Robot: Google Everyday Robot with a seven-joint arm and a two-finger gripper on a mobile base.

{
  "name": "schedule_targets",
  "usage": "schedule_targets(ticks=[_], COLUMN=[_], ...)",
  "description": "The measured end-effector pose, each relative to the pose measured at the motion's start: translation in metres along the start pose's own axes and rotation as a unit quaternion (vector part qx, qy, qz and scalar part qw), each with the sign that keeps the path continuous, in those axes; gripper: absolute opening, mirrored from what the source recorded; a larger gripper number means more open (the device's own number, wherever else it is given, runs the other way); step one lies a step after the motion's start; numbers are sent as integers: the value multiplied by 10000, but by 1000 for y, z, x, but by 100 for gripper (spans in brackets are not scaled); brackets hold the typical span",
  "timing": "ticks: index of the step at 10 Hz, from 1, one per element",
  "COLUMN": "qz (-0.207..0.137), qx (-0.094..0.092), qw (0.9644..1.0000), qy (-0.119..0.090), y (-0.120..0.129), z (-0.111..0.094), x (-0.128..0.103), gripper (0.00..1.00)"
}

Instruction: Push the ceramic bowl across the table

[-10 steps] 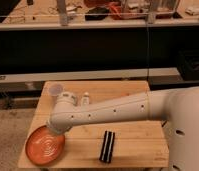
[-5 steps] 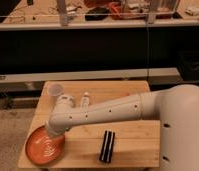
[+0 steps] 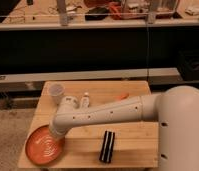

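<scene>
— Where is the ceramic bowl (image 3: pixel 43 147) found?

— At the front left corner of the table (image 3: pixel 135 134). Its left rim is seen close to the table's left edge and its front rim close to the front edge, so little room is left on those two sides.

— And where is open room offered?

— To the right, a bare strip of planks is left between the bowl and a black block (image 3: pixel 107 146) lying near the front edge. Behind the bowl, bare wood is seen up to a white cup (image 3: pixel 56 92) at the back left.

— Where is the gripper (image 3: pixel 56 134) placed?

— At the end of the white arm (image 3: pixel 110 112), lowered at the bowl's upper right rim. It is hidden by the wrist, so its state cannot be told; whether it touches the rim cannot be confirmed either.

— What is counted on the table?

— One bowl, one cup, one black block, one small white bottle (image 3: pixel 85 101) just right of the cup, and one small orange item (image 3: pixel 123 95) near the back edge, too blurred to be named.
</scene>
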State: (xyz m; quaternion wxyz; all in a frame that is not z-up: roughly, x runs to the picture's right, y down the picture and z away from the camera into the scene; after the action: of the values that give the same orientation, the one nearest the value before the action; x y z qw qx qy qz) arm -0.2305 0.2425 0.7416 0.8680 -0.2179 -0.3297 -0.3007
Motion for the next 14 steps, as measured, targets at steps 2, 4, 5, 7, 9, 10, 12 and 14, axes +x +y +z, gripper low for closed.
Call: schedule_targets(ticks=[2,4,5,7,9,10,12,14], qz=[58,97,123,204,303,324,393,399], qx=[9,8,3,21,31,39,37,17], qw=[10000,9999,9999,9997,9995,9994,9991,9991], qy=[-34,-46,-50,-91,-113,-123,-140,-158], y=[-7,-11,-11,-8,-3,-4,-4,-4], z=[8,10,12,15,15,16,18,20], x=[7,13,16,20,28,28,34,35], gripper=[1,1,1,1,1,1,1,1])
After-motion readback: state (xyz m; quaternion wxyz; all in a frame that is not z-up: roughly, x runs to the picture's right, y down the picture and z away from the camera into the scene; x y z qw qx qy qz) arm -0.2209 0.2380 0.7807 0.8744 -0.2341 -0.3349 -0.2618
